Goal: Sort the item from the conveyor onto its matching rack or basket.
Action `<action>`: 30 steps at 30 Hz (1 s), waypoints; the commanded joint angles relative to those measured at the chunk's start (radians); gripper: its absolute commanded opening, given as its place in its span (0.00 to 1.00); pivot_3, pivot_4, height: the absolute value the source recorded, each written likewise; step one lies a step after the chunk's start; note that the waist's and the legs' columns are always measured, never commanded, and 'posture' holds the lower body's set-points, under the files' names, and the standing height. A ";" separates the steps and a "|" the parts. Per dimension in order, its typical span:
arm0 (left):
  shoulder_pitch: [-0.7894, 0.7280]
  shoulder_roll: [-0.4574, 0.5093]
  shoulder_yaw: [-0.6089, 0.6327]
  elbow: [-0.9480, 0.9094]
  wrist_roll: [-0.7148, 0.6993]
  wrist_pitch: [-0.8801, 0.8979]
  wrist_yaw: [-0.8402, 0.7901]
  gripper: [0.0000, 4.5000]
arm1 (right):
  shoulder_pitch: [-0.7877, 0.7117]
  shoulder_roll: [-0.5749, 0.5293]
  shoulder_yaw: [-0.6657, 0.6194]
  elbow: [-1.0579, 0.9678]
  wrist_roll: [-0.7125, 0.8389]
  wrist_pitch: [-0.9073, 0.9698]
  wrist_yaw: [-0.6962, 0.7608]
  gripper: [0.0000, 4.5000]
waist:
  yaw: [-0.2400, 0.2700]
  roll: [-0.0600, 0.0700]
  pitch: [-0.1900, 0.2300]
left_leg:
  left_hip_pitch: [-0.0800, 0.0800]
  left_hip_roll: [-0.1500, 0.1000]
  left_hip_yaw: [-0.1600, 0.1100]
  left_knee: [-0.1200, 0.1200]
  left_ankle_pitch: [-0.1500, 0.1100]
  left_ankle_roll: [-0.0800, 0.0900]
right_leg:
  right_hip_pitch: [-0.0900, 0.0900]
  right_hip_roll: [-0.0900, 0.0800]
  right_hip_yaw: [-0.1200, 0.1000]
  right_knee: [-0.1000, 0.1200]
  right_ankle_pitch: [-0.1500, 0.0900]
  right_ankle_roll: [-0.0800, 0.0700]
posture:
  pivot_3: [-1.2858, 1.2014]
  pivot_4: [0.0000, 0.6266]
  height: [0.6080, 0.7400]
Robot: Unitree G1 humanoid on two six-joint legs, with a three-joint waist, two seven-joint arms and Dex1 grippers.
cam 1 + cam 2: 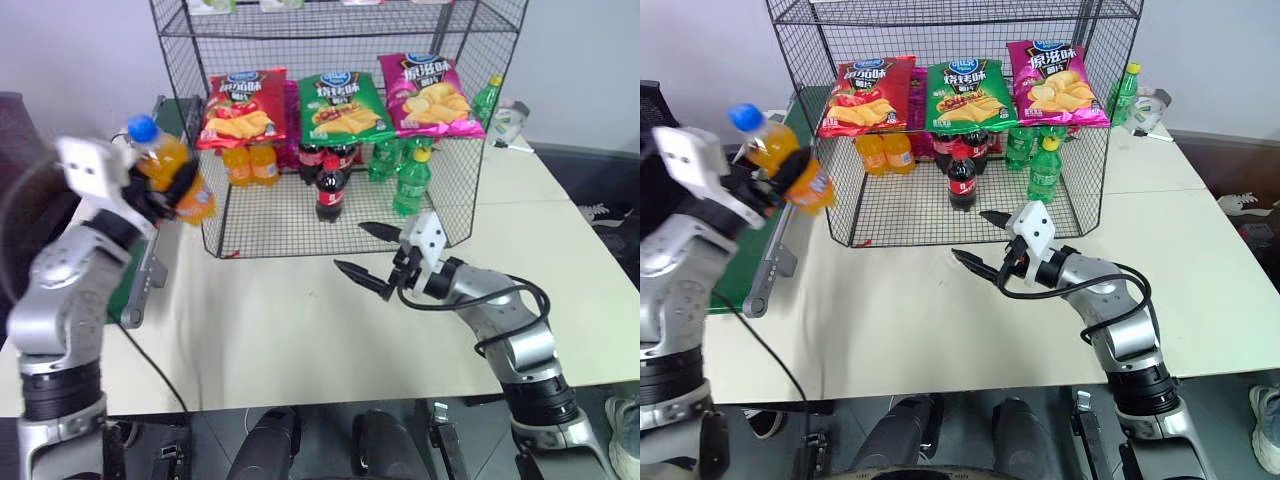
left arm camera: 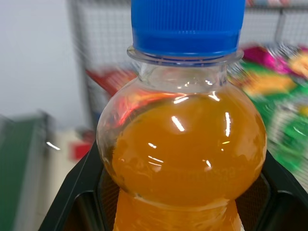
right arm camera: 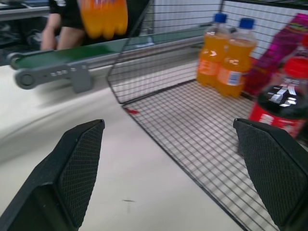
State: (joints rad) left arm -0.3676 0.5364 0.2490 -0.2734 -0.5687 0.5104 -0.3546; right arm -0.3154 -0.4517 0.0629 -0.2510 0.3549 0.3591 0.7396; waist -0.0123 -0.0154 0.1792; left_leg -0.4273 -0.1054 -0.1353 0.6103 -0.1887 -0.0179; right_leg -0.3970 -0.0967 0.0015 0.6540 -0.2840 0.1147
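The left gripper [image 1: 160, 185], jaws clamped on the orange soda bottle [image 1: 170, 170], has it off the conveyor [image 1: 765, 262], at nine o'clock of the wire rack [image 1: 330, 215], unshelved; the right gripper [image 1: 372, 258] waits, jaws apart.

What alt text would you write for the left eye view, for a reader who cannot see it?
The left gripper holds an orange soda bottle in the air above the conveyor, beside a wire rack stocked with bottles and chip bags. The right gripper is open over the table before the rack.
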 commanded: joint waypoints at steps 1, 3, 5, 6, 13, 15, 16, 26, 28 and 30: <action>-0.044 -0.066 -0.090 0.048 0.126 -0.063 0.067 0.56 | -0.004 -0.004 -0.027 -0.021 0.000 -0.025 -0.009 1.00 | 0.002 0.000 0.000 | 0.000 0.000 0.000 0.000 0.000 0.000 | 0.000 0.000 0.000 0.000 0.000 0.000 | 0.52 0.24 1.00; -0.068 -0.135 -0.135 0.141 0.187 -0.130 0.091 0.56 | -0.001 -0.004 -0.028 -0.019 -0.002 -0.030 -0.012 1.00 | 0.003 0.000 0.000 | 0.000 0.000 0.000 0.000 0.000 0.000 | 0.000 0.000 0.000 0.000 0.000 0.000 | 0.52 0.24 1.00; -0.087 -0.188 -0.152 0.233 0.238 -0.217 0.102 0.56 | 0.002 -0.003 -0.025 -0.019 -0.005 -0.034 -0.013 1.00 | 0.004 0.000 0.000 | 0.000 -0.001 0.000 0.001 0.000 0.000 | 0.001 0.000 0.000 0.000 0.000 0.000 | 0.52 0.24 1.00; -0.113 -0.219 -0.162 0.316 0.273 -0.272 0.122 0.56 | 0.001 -0.001 -0.026 -0.019 -0.006 -0.034 -0.018 1.00 | 0.005 0.000 0.000 | 0.000 -0.001 0.000 0.001 0.000 0.000 | 0.001 0.000 0.000 0.000 0.000 0.000 | 0.52 0.24 1.00; -0.314 -0.322 -0.149 0.791 0.388 -0.567 0.195 0.56 | 0.009 0.000 -0.031 -0.034 -0.011 -0.034 -0.035 1.00 | 0.006 -0.001 0.000 | 0.000 -0.001 0.000 0.001 0.000 0.000 | 0.000 0.000 -0.001 0.000 0.000 0.000 | 0.52 0.24 1.00; -0.373 -0.333 -0.147 0.922 0.410 -0.644 0.217 0.56 | 0.015 -0.001 -0.034 -0.042 -0.012 -0.032 -0.040 1.00 | 0.006 -0.001 0.000 | 0.000 -0.002 0.000 0.002 0.000 0.000 | 0.000 0.000 -0.001 0.000 0.000 0.001 | 0.52 0.24 1.00; -0.396 -0.336 -0.144 0.972 0.415 -0.678 0.219 0.56 | 0.017 -0.002 -0.034 -0.046 -0.011 -0.031 -0.042 1.00 | 0.004 -0.001 0.000 | 0.000 -0.002 0.000 0.002 0.000 0.000 | 0.000 0.000 -0.001 0.000 0.000 0.001 | 0.52 0.24 1.00; -0.528 -0.351 -0.092 1.294 0.413 -0.832 0.220 0.56 | 0.033 -0.009 -0.040 -0.071 -0.008 -0.022 -0.060 1.00 | 0.001 -0.001 0.000 | 0.000 -0.002 0.000 0.002 0.000 0.000 | 0.000 0.001 -0.002 0.001 0.000 0.001 | 0.52 0.24 1.00; -0.533 -0.354 -0.083 1.317 0.404 -0.836 0.199 0.56 | 0.030 -0.009 -0.039 -0.070 -0.008 -0.021 -0.061 1.00 | 0.001 -0.001 0.000 | 0.000 -0.002 0.000 0.002 0.000 0.000 | 0.000 0.001 -0.002 0.001 0.000 0.001 | 0.52 0.24 1.00; -0.536 -0.358 -0.073 1.328 0.394 -0.839 0.181 0.79 | 0.026 -0.009 -0.038 -0.067 -0.008 -0.020 -0.061 1.00 | 0.001 -0.001 0.000 | 0.000 -0.002 0.000 0.002 0.000 0.000 | 0.000 0.001 -0.002 0.001 0.000 0.001 | 0.52 0.24 1.00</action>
State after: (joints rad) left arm -0.8672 0.1753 0.1600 1.0686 -0.1640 -0.2932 -0.1553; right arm -0.2800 -0.4528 0.0475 -0.2746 0.3373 0.3442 0.6824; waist -0.0110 -0.0162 0.1795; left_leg -0.4278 -0.1071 -0.1349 0.6127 -0.1884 -0.0176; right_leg -0.3967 -0.0957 -0.0003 0.6556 -0.2838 0.1159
